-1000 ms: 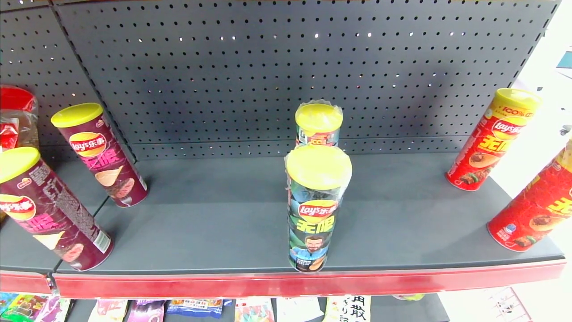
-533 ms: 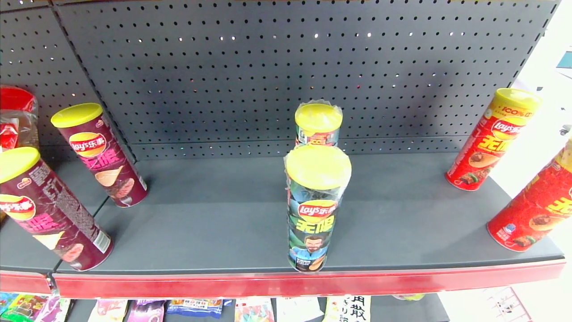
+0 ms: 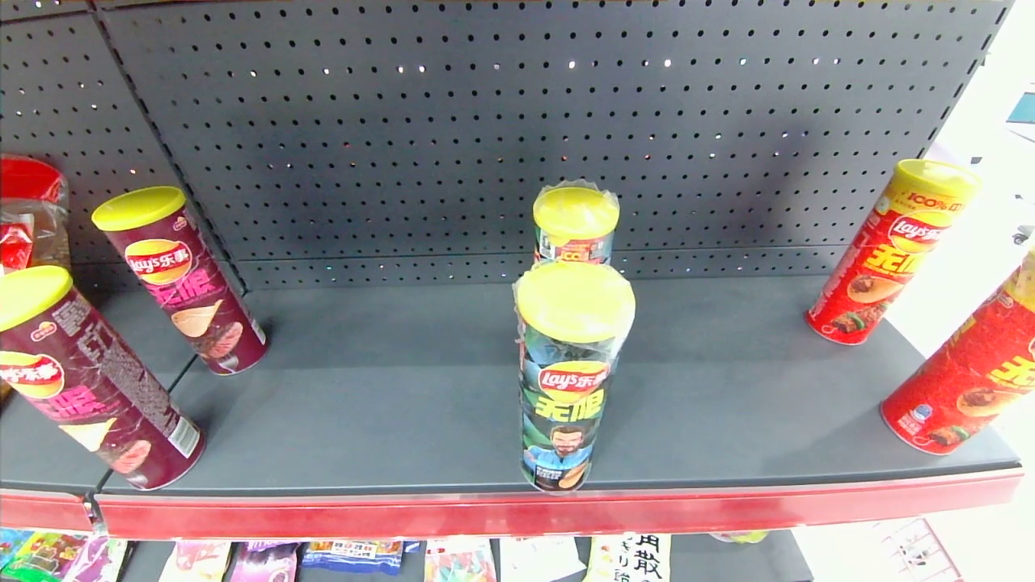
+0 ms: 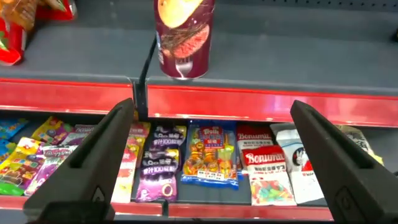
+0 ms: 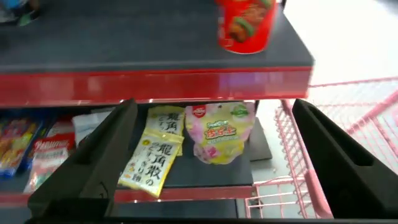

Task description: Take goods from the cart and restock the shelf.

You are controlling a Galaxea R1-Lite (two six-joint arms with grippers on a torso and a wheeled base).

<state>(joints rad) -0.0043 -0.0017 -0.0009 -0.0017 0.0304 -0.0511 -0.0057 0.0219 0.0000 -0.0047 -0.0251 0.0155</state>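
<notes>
The dark shelf [image 3: 388,404] with a red front lip carries upright chip cans. Two green-blue cans [image 3: 572,372] stand in the middle, one behind the other. Two maroon cans [image 3: 182,275] stand at the left and two red cans [image 3: 889,250] at the right. My left gripper [image 4: 214,162] is open with nothing between its fingers, below the shelf's red lip and facing the snack bags. My right gripper [image 5: 214,162] is open and holds nothing, below the shelf edge under a red can [image 5: 245,25]. Beside it shows the pink wire cart [image 5: 323,168].
The lower shelf holds snack bags: purple and blue packets [image 4: 208,155], yellow and pink packets [image 5: 217,134]. A perforated back panel [image 3: 485,121] closes the shelf behind. A red-lidded bagged item [image 3: 28,210] stands at the far left. Wide bare shelf lies between the can groups.
</notes>
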